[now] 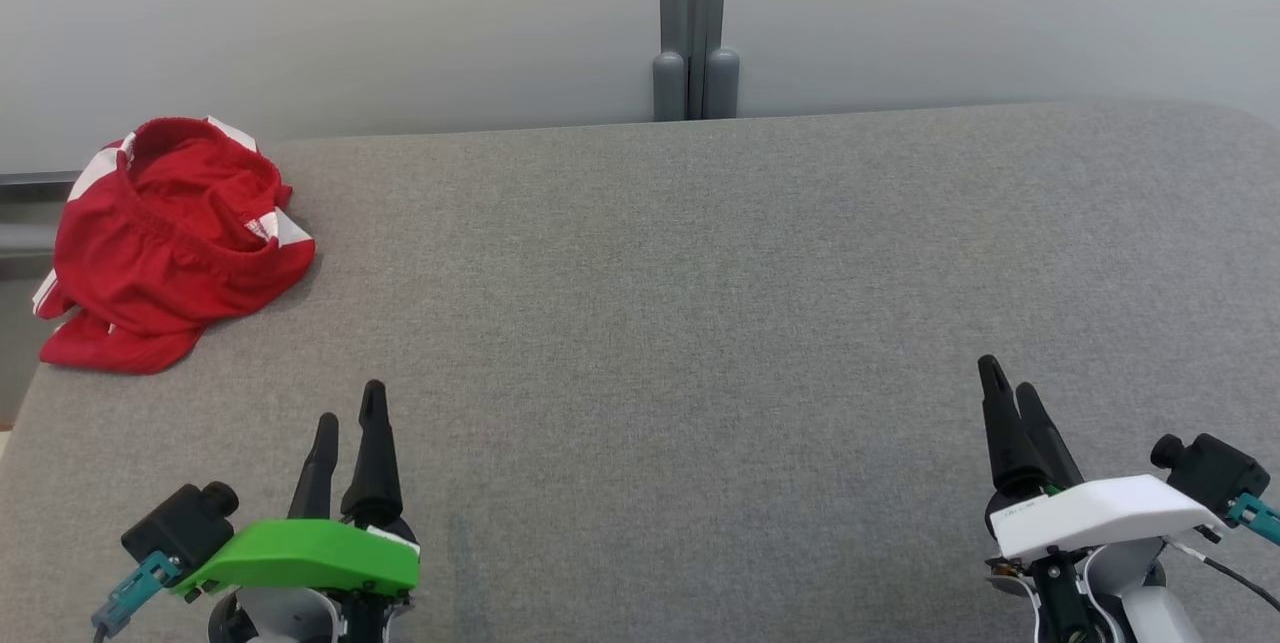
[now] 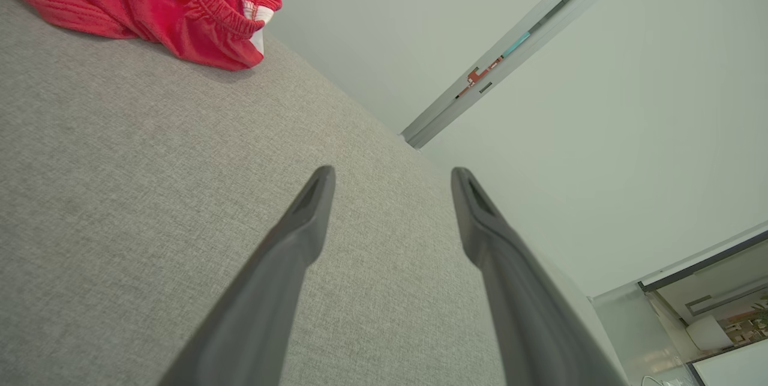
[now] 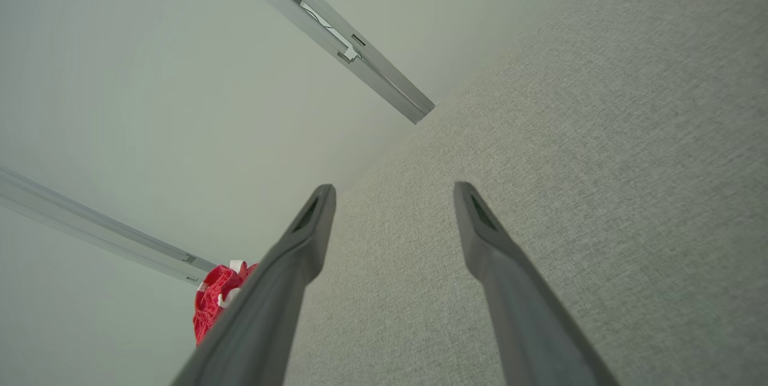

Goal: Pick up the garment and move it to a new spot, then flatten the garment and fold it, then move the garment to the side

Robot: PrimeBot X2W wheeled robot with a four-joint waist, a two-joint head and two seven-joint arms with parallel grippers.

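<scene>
Red shorts (image 1: 170, 243) with white side stripes and an elastic waistband lie crumpled in a loose heap at the far left corner of the grey fabric-covered table (image 1: 700, 273), their left edge reaching the table's rounded border. In the left wrist view the shorts (image 2: 180, 8) sit at the upper left, well beyond the fingertips, and in the right wrist view a small part of them (image 3: 213, 302) shows past the left-hand finger, far off at the table's edge. The left gripper (image 1: 350, 403), under a green wrist cover (image 1: 300, 553), hangs over the near left part of the table with its two dark fingers pointing away from the robot; its own view shows the left gripper (image 2: 393, 173) with fingers spread wide and only bare cloth between them, so it grasps nothing. The right gripper (image 1: 1008, 375), under a white wrist cover (image 1: 1100, 513), hangs over the near right part of the table, well apart from the shorts; its own view shows the right gripper (image 3: 393, 188) likewise spread and empty. Behind the table stands a pale wall with a grey vertical post (image 1: 695, 23) at the middle of the far edge.
</scene>
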